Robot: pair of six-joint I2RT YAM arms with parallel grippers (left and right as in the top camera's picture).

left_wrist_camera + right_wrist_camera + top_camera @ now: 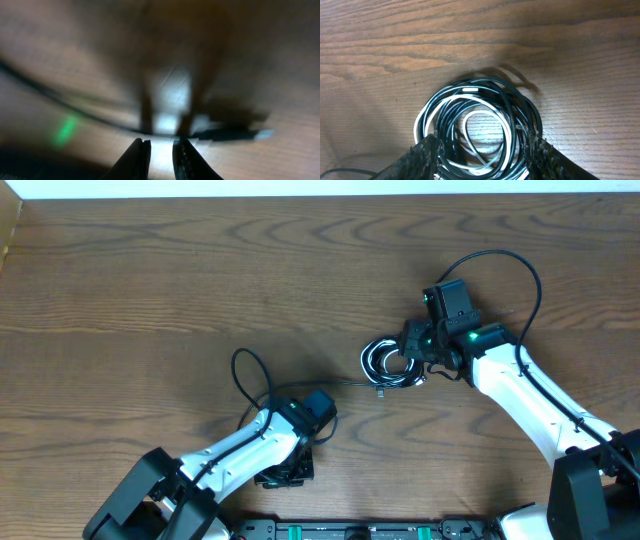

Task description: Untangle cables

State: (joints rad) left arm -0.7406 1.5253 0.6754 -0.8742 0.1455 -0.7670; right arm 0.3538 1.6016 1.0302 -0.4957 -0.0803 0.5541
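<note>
— One coil of thin black and white cables (480, 85), lying just toward 3 o'clock from the centre of the brown wooden surface (150, 280).
— Below the right gripper's open fingers; not clamped.
— And the left gripper (161, 142)?
— Near 6 o'clock, released, nothing between; single thin black cable (75, 109) just past its tips.

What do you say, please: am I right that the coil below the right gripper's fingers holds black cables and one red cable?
Not quite: there is no red cable. The coil below the right gripper's fingers holds black cables and one white cable. The right wrist view shows this plainly.
</note>
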